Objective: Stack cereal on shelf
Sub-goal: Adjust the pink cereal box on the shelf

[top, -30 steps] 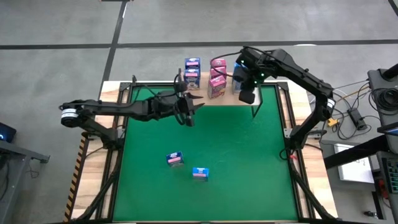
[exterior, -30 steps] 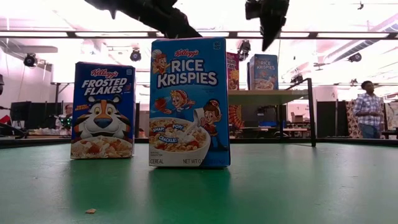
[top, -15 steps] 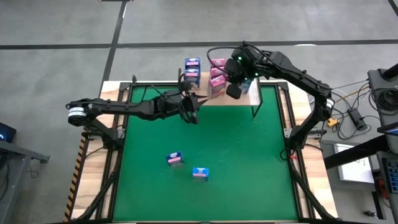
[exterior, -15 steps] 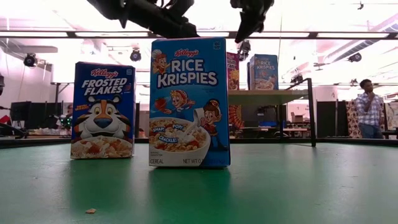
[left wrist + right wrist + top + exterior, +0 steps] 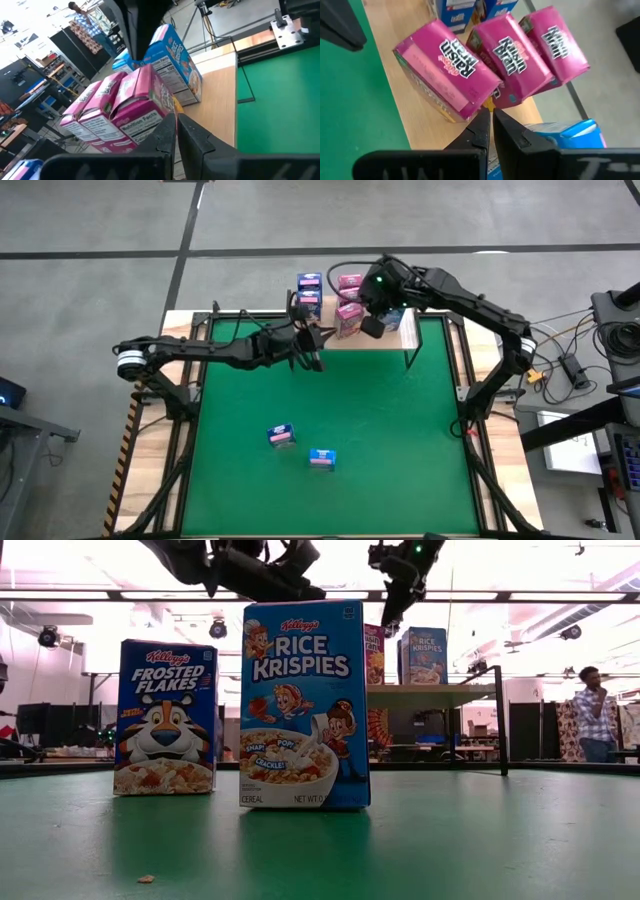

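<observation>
Three pink cereal boxes (image 5: pixel 510 50) stand side by side on the light-wood shelf (image 5: pixel 400 338) at the table's far edge, with dark blue boxes (image 5: pixel 308 292) to their left and a light blue one (image 5: pixel 172 65) to their right. My left gripper (image 5: pixel 176 127) is shut, level, its tips just before the nearest pink box (image 5: pixel 142 107). My right gripper (image 5: pixel 490 117) is shut and slants down over the same pink row from the right. Two more cereal boxes (image 5: pixel 282 435) (image 5: pixel 321 459) stand on the green table. My left gripper's shut tips lie close to the lower corner (image 5: pixel 167 112) of the nearest pink box, coming level from the table's left; I cannot tell whether they touch it. My right gripper's shut tips lie at the lower edge (image 5: pixel 485 102) of the front pink box, slanting down; touching or not, I cannot tell.
In the low view the Frosted Flakes box (image 5: pixel 165 718) and the Rice Krispies box (image 5: pixel 305 705) stand upright on the table's near half. The shelf's black leg (image 5: pixel 498 720) stands at the far right. A person (image 5: pixel 590 715) stands in the room beyond the table.
My left gripper has gone toward the shelf, to the right and far side, and its fingers have shut. My right gripper has gone left along the shelf toward the pink boxes and tipped its fingers less steeply down. No box has visibly moved.
</observation>
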Available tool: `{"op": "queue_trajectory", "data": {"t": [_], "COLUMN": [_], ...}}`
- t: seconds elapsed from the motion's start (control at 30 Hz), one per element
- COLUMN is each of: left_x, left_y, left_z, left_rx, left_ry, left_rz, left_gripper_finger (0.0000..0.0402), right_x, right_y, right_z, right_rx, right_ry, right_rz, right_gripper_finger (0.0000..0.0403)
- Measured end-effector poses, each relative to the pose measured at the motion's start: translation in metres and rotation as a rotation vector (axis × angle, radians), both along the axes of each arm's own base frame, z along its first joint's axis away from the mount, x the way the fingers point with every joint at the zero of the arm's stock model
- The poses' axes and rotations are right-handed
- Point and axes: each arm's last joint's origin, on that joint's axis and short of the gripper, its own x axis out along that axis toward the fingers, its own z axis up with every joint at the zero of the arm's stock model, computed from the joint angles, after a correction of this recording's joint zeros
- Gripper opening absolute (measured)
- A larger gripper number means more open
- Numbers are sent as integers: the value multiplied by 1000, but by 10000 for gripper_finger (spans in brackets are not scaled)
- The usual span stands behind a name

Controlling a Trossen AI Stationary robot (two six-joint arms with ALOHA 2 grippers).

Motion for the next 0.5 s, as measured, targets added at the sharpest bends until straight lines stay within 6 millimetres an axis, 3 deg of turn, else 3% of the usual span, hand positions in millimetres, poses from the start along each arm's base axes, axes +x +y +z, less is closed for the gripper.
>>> {"op": "queue_trajectory", "data": {"t": [0.2, 0.5], "left_x": [0, -1], "left_y": [1, 4], "left_z": [0, 0], "left_rx": [-7, -11], "left_ry": [-4, -7], "left_rz": [4, 14], "left_gripper_finger": [0, 0], "right_x": [5, 4], "right_y": [-3, -2], "right_z": [-12, -14], "right_rx": [1, 17], "right_ry": [8, 18], "right_rz": [1, -4], "right_gripper_finger": [13, 13]}}
